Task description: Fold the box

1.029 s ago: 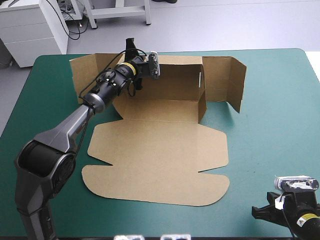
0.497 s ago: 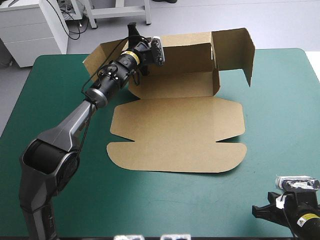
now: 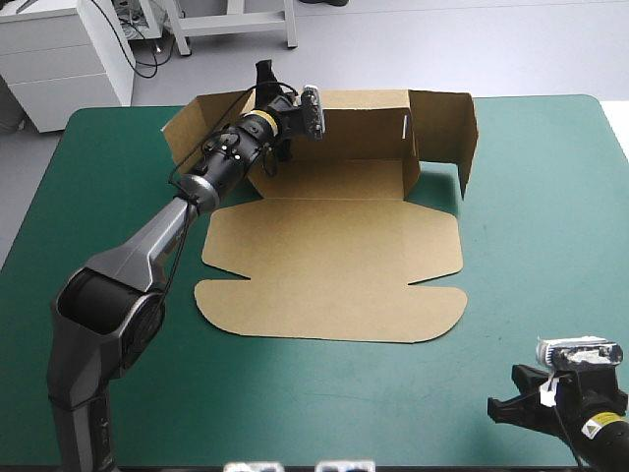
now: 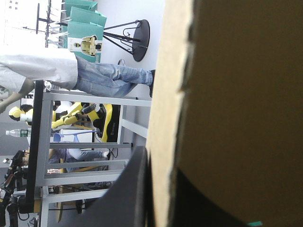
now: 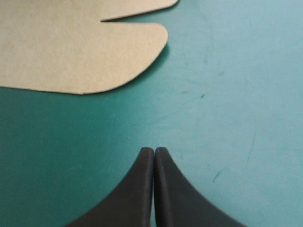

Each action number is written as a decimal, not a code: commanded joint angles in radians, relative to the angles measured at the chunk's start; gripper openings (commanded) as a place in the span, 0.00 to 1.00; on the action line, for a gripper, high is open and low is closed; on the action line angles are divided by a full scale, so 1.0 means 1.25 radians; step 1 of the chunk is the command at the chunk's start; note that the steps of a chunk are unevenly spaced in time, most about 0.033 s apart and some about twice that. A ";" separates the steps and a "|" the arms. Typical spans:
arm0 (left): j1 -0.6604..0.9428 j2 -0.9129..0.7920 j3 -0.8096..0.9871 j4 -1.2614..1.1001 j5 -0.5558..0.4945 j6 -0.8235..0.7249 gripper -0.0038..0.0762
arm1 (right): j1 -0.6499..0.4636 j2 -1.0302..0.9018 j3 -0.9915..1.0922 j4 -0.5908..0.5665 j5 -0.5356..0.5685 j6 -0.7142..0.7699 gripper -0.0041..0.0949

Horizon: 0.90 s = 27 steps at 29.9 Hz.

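Partly flat brown box (image 3: pixel 334 265), matte board (rounded flaps), left hand (image 3: pixel 263 77) gripping

Nothing here can be read: no word, number or brand. The only label in sight, a small yellow sticker (image 3: pixel 597 430) on the body behind the right gripper (image 3: pixel 494 409), is too small to make out.

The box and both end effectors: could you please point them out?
box (image 3: pixel 334 265): high view, flat panel.
left end effector (image 3: pixel 263 81): high view, fingertips at back wall.
right end effector (image 5: pixel 154 153): right wrist view, fingertips.
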 commanded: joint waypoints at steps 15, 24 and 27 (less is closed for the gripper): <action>0.001 -0.023 -0.026 -0.013 -0.002 -0.018 0.04 | 0.002 0.557 -0.566 0.170 -0.152 -0.205 0.03; 0.001 -0.023 -0.026 -0.015 0.001 -0.018 0.04 | 0.003 0.888 -0.895 0.270 -0.146 -0.196 0.03; 0.001 -0.023 -0.026 -0.015 0.009 -0.019 0.04 | 0.021 0.989 -1.002 0.287 -0.131 -0.175 0.03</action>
